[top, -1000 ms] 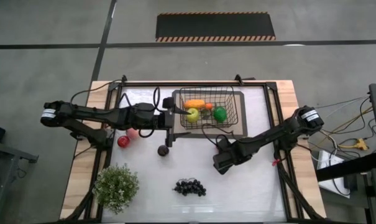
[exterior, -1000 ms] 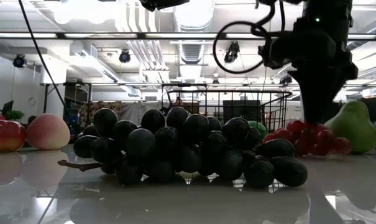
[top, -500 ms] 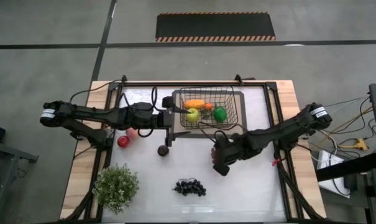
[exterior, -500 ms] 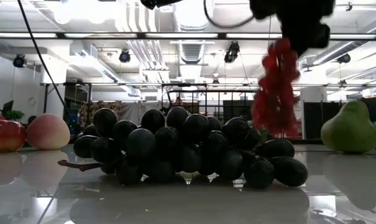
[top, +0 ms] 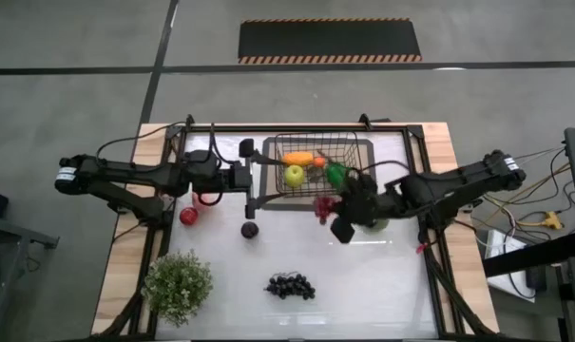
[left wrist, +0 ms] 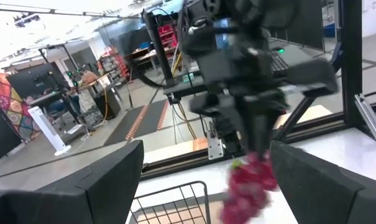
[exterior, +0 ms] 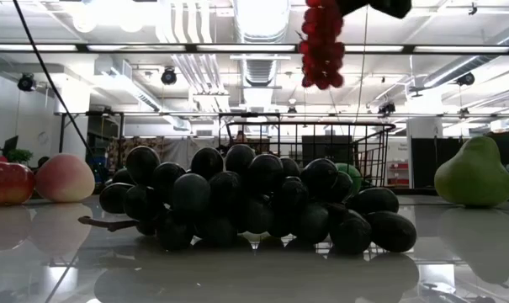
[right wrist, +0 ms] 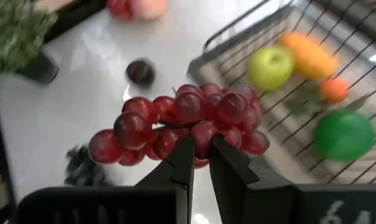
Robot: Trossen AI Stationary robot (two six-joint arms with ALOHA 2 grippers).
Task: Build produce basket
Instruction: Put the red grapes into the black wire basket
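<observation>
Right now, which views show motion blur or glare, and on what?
Left wrist view: red grape bunch and the right arm behind it smeared. Right wrist view: basket soft, grapes sharp in the shut right gripper. Low view: ceiling lights glare, tabletop mirror-like.

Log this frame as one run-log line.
right gripper: shut on red grape bunch, lifted beside basket | left gripper: open, empty, at basket's other side | dark grapes: on table

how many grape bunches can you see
2: a dark grape bunch lying on the white table near its front edge, and a red grape bunch held aloft beside the black wire basket.
</observation>
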